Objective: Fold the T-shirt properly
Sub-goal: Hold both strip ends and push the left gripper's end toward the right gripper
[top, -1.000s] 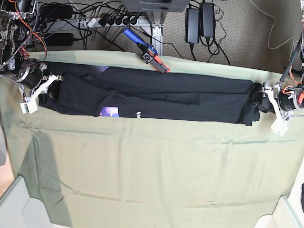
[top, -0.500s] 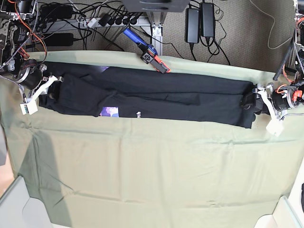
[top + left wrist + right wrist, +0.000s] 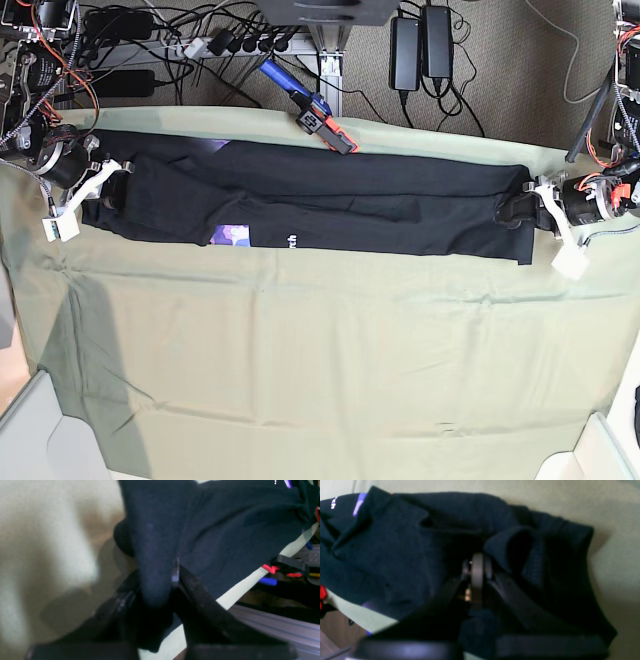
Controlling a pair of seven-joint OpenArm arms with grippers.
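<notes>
The black T-shirt [image 3: 330, 205] lies folded into a long narrow band across the far half of the table, with a small purple print showing on its front edge. At its right end my left gripper [image 3: 518, 212] is shut on it. The left wrist view shows the dark fingers [image 3: 192, 587] pinching a fold of black fabric [image 3: 225, 530] inside that gripper [image 3: 160, 585]. At the shirt's left end my right gripper [image 3: 108, 188] holds the cloth. In the right wrist view this gripper [image 3: 477, 572] has its jaws together, with bunched T-shirt [image 3: 395, 555] around and between them.
A pale green cloth [image 3: 320, 370] covers the table. A red-and-blue clamp [image 3: 320, 118] sits on the far edge just behind the shirt. Cables and power bricks [image 3: 420, 45] lie beyond it. White bins stand at the front left corner [image 3: 30, 430] and the front right corner [image 3: 600, 450].
My left gripper has shut on the shirt's right end and shifted slightly inward and away from the front. The right arm and the shirt's left end have not moved.
</notes>
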